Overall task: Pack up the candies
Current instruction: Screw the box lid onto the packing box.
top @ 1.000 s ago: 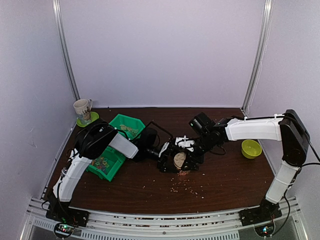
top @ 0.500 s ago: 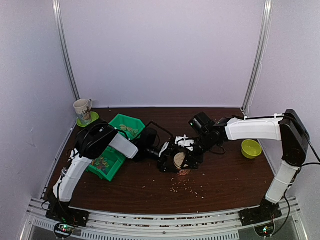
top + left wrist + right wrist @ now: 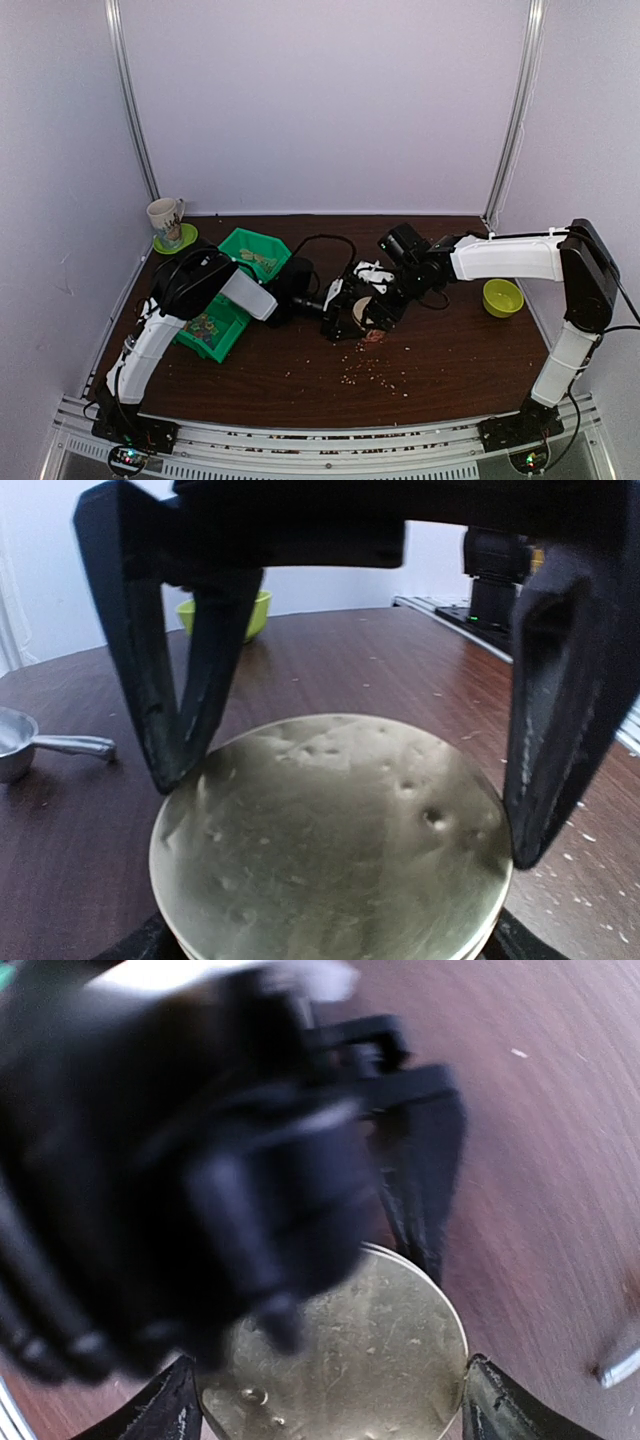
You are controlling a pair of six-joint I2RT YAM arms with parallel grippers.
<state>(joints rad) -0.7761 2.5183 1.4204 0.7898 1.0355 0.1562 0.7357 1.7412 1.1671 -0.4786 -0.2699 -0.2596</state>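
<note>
Gold lid (image 3: 330,850) between black left fingers (image 3: 165,680)

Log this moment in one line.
left end effector: gripping gold lid | right end effector: straddling same lid, grip unclear | candies: in green bin

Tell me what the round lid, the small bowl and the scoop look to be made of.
The lid looks like thin metal with a dull gold finish: it gives soft reflections and has small dents. The bowl is probably plastic, a smooth, even lime green, though the view is too small to be sure. The scoop looks like steel: silvery, with bright highlights along its handle.
</note>
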